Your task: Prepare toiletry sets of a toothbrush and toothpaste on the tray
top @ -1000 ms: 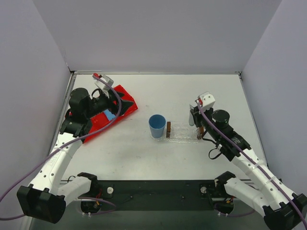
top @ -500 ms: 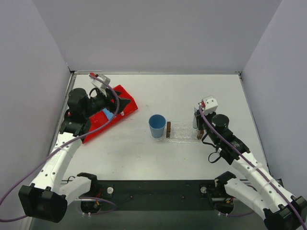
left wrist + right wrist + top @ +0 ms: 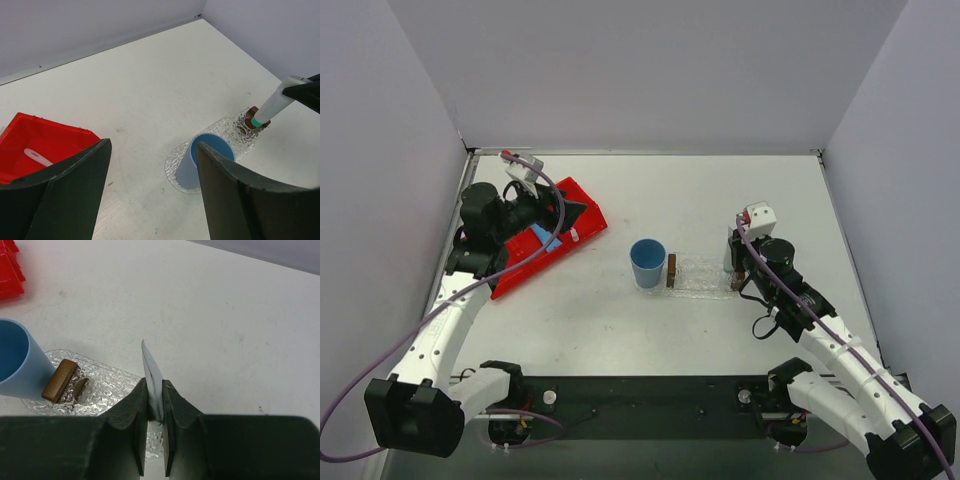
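Observation:
My right gripper (image 3: 733, 262) (image 3: 155, 386) is shut on a pale whitish toothpaste tube (image 3: 152, 371) and holds it upright over the right end of the clear bubbly tray (image 3: 702, 275) (image 3: 107, 387). In the left wrist view the tube (image 3: 274, 104) slants, green cap down, just above a brown end block (image 3: 251, 120). My left gripper (image 3: 575, 215) (image 3: 152, 147) hangs open and empty over the red bin (image 3: 535, 245). A white toothbrush (image 3: 37, 157) lies in that bin (image 3: 47, 142). A bit of a blue toothpaste tube (image 3: 552, 243) shows under the left arm.
A blue cup (image 3: 648, 263) (image 3: 207, 156) (image 3: 14, 360) stands upright at the tray's left end, beside the left brown block (image 3: 671, 270) (image 3: 59, 380). White walls close in the table on three sides.
The right gripper has come down and nearer with the whitish tube, over the tray's right end. The left wrist has swung slightly left above the bin, jaws still open.

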Robot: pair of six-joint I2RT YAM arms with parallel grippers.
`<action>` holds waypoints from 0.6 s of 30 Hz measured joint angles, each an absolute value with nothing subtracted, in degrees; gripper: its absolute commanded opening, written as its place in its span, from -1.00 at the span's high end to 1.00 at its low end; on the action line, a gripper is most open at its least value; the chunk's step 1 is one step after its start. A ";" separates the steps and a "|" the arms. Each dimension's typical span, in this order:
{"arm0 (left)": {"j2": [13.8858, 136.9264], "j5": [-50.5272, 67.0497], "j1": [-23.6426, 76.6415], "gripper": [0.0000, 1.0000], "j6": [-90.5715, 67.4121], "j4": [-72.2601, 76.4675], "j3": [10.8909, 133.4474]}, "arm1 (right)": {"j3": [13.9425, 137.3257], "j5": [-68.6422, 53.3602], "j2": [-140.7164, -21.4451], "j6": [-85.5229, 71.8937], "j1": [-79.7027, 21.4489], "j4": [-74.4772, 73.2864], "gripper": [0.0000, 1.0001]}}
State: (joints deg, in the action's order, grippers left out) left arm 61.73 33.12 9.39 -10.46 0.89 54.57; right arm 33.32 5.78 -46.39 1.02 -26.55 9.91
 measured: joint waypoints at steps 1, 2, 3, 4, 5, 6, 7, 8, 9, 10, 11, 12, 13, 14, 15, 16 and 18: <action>61.76 33.12 9.34 -0.57 -10.50 0.93 54.50 | 33.08 5.78 -46.46 1.02 -26.52 9.98 1.00; 61.80 33.12 9.30 -0.57 -10.55 1.06 54.37 | 32.80 5.76 -46.50 1.02 -26.37 10.11 1.00; 61.84 33.12 9.28 -0.57 -10.59 1.08 54.33 | 32.53 5.72 -46.54 0.97 -26.26 10.13 1.00; 61.84 33.12 9.26 -0.57 -10.72 1.13 54.30 | 32.32 5.74 -46.57 0.93 -26.22 10.11 1.00; 61.84 33.15 9.26 -0.57 -10.81 1.15 54.28 | 32.21 5.74 -46.63 0.86 -26.17 10.11 1.00; 61.84 33.15 9.26 -0.57 -10.92 1.19 54.24 | 32.21 5.72 -46.65 0.84 -26.13 10.24 1.00; 61.84 33.15 9.26 -0.57 -10.98 1.19 54.22 | 32.21 5.67 -46.68 0.84 -25.93 10.35 1.00; 61.87 33.15 9.26 -0.57 -11.03 1.21 54.15 | 32.16 5.61 -46.68 0.82 -25.89 10.52 1.00; 61.87 33.15 9.26 -0.57 -11.16 1.26 54.11 | 32.12 5.61 -46.68 0.82 -25.85 10.70 1.00; 61.87 33.15 9.26 -0.57 -11.22 1.30 54.11 | 32.08 5.56 -46.68 0.80 -25.80 10.87 1.00; 61.87 33.15 9.26 -0.57 -11.31 1.30 54.08 | 32.01 5.56 -46.68 0.80 -25.78 11.00 1.00; 61.87 33.17 9.26 -0.57 -11.35 1.37 54.08 | 32.01 5.45 -46.68 0.80 -25.71 11.00 1.00; 61.87 33.17 9.26 -0.57 -11.40 1.48 54.08 | 32.01 5.19 -46.68 0.80 -25.54 11.03 1.00; 61.87 33.17 9.26 -0.57 -11.40 1.56 54.08 | 32.01 5.15 -46.68 0.80 -25.47 11.07 1.00; 61.87 33.17 9.26 -0.57 -11.40 1.61 54.06 | 32.01 5.10 -46.68 0.80 -25.47 11.14 1.00; 61.87 33.17 9.26 -0.56 -11.40 1.69 54.06 | 32.01 5.06 -46.68 0.75 -25.47 11.25 1.00; 61.87 33.19 9.26 -0.57 -11.42 1.93 54.00 | 32.01 4.86 -46.72 0.16 -25.41 11.46 1.00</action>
State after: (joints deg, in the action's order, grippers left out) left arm 61.87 33.19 9.26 -11.42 1.93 54.00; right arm 32.01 4.86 -46.72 0.16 -25.41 11.46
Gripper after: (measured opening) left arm 0.782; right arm 0.092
